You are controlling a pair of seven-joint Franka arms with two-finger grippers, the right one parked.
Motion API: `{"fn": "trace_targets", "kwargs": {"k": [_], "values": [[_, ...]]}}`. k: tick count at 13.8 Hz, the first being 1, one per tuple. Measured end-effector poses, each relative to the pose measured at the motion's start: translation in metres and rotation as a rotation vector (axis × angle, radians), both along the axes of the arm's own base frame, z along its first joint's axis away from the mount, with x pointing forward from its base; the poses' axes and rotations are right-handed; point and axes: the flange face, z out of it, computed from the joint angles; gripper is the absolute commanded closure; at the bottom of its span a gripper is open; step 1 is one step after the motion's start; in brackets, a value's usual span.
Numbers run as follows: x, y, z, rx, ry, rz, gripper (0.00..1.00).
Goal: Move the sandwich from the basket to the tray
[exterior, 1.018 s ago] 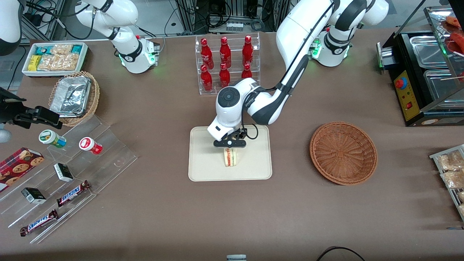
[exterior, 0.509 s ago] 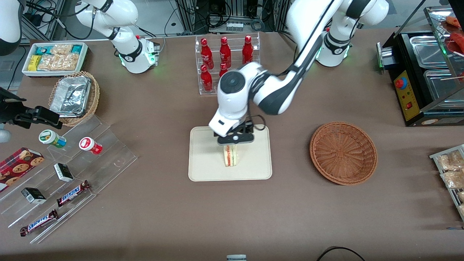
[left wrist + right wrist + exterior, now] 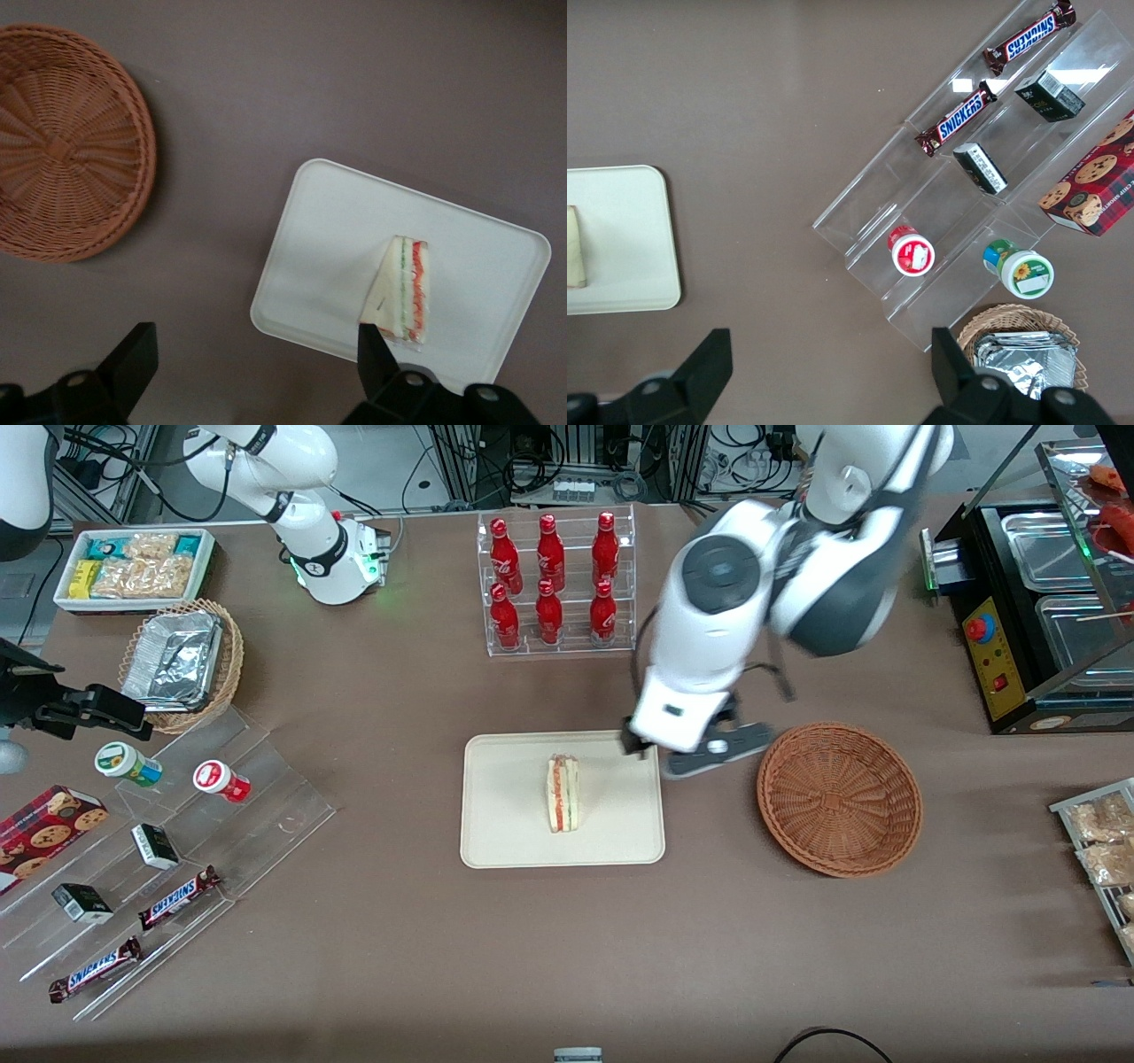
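Observation:
The sandwich (image 3: 563, 793) stands on its edge in the middle of the cream tray (image 3: 505, 815), red and green filling showing, with nothing touching it. The left wrist view shows the same sandwich (image 3: 403, 292) on the tray (image 3: 328, 239). My gripper (image 3: 687, 751) hangs open and empty, raised above the table over the gap between the tray's corner and the reddish-brown basket (image 3: 839, 797). In the wrist view the gripper (image 3: 252, 345) has only bare tablecloth between its fingers, and the basket (image 3: 62, 142) holds nothing.
A clear rack of red bottles (image 3: 554, 584) stands farther from the front camera than the tray. Toward the parked arm's end are a foil-lined tan basket (image 3: 182, 660), a white snack bin (image 3: 133, 567) and an acrylic stepped display (image 3: 168, 850). A black machine (image 3: 1036, 602) stands toward the working arm's end.
The gripper let go of the sandwich on the tray, rose, and swung sideways toward the basket. The sandwich stays where it was set.

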Motion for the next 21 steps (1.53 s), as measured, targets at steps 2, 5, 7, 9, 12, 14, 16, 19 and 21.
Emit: {"fn": "trace_targets", "kwargs": {"k": [2,5,7,9,12,14,16,19,21], "values": [[-0.001,0.037,0.025,0.019,0.029,-0.015,0.01],[-0.003,0.093,0.060,0.032,0.061,-0.065,0.01],[-0.001,0.142,0.081,0.031,0.077,-0.119,0.01],[0.002,0.197,0.097,0.024,0.083,-0.168,0.01],[-0.008,0.252,0.108,0.017,0.112,-0.238,0.01],[-0.018,0.283,0.114,0.010,0.115,-0.284,0.01],[-0.025,0.320,0.120,-0.001,0.114,-0.327,0.01],[-0.028,0.339,0.121,-0.020,0.112,-0.341,0.01],[-0.027,0.332,0.120,-0.025,0.114,-0.354,0.01]]}}
